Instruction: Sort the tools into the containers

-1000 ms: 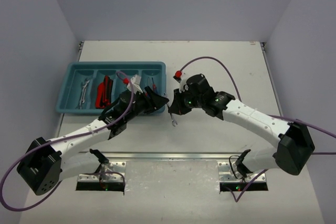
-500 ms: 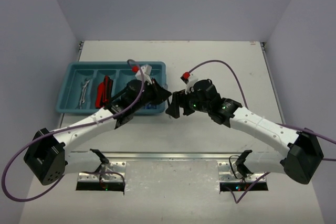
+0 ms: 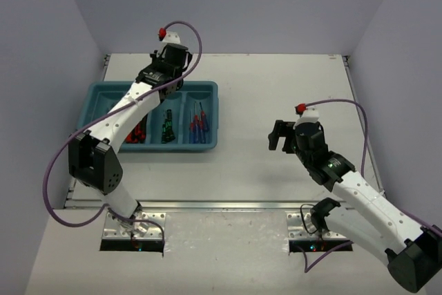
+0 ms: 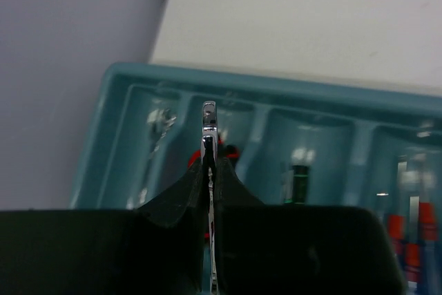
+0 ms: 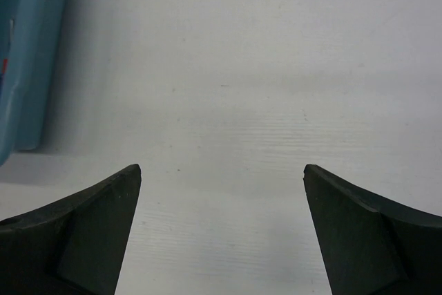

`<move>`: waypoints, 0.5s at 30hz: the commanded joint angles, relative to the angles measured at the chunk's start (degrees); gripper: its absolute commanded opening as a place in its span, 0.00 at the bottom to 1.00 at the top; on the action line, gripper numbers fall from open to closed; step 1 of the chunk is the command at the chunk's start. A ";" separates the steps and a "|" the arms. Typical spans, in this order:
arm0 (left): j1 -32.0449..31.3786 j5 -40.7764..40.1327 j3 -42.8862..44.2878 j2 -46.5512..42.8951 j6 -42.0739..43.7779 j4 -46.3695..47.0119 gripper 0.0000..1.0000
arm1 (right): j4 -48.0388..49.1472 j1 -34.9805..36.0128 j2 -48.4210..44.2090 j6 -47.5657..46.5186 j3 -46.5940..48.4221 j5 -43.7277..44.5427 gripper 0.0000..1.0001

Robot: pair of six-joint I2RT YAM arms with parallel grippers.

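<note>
Left end effector (image 4: 209, 165) pinches a silver wrench (image 4: 208, 124), its head jutting past the tips, over the tray (image 4: 290, 91). Right end effector (image 5: 221, 169) stands spread above the table (image 5: 242, 53), right of the tray.

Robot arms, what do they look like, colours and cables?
Both arms are white shells with black joints. The left arm and right arm each carry a looping purple cable with a red plug at the wrist. The left pincer and right pincer are black, with wedge-shaped fingers.

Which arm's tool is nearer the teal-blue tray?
Left. The left tool hangs above the teal-blue plastic tray, clamping a silver wrench; the right tool sits off to its right.
</note>
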 commanded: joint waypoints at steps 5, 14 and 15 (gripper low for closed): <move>14.86 -15.96 -15.00 0.19 22.54 28.70 0.00 | 0.70 -1.10 -5.01 -0.99 -1.81 2.16 0.99; 22.02 -19.58 -22.60 9.07 36.33 49.34 0.00 | 1.74 -1.03 -5.94 -0.57 -2.05 -1.62 0.99; 22.46 -19.65 -22.09 10.23 36.47 49.12 0.00 | 2.03 -1.10 -5.94 -0.35 -2.26 -2.07 0.99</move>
